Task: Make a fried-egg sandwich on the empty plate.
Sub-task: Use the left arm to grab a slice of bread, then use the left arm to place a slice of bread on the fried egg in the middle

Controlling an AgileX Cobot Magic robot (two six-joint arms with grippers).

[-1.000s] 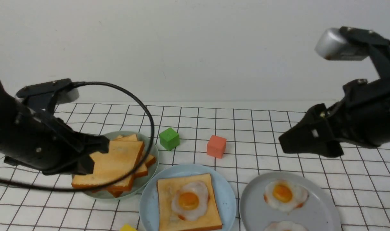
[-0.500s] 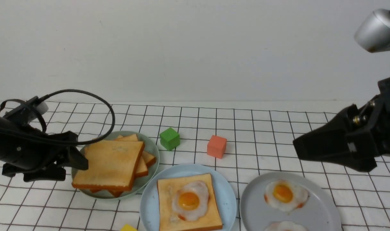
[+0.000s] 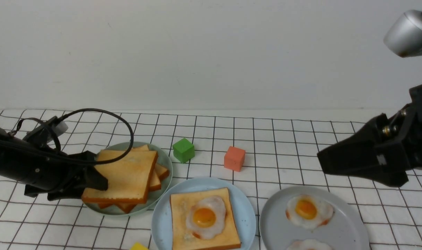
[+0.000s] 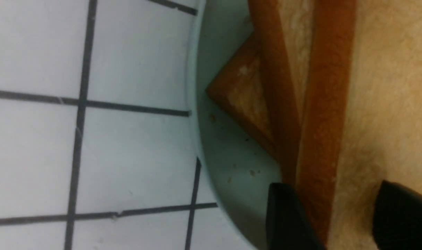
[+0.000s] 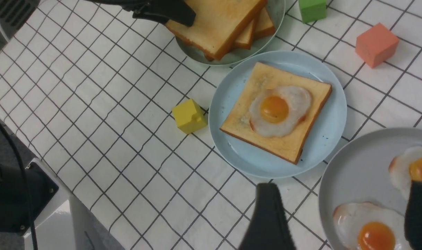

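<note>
The light-blue plate (image 3: pixel 247 208) (image 5: pixel 330 135) carries one toast slice (image 3: pixel 179 215) with a fried egg (image 3: pixel 205 217) on top. Left of it, a pale green plate (image 3: pixel 164 158) (image 4: pixel 228 163) holds a stack of toast. My left gripper (image 3: pixel 97 170) (image 4: pixel 337 198) is at the near-left edge of the top toast slice (image 3: pixel 127 173) (image 4: pixel 388 104). One finger is under the crust, the other on the top face, closing on that slice. My right gripper (image 3: pixel 322 159) (image 5: pixel 342 189) hangs open above the grey plate, holding nothing.
The grey plate (image 3: pixel 276 222) (image 5: pixel 356 166) at front right holds two fried eggs (image 3: pixel 308 210). A green cube (image 3: pixel 183 150) and a salmon cube (image 3: pixel 234 158) stand behind the plates. A yellow cube (image 3: pixel 138 247) (image 5: pixel 189 115) sits at the front edge.
My left gripper pulled back left off the toast stack, then came in again at the top slice's edge; that slice shifted slightly right. My right arm drew back to the right, then stayed still.
</note>
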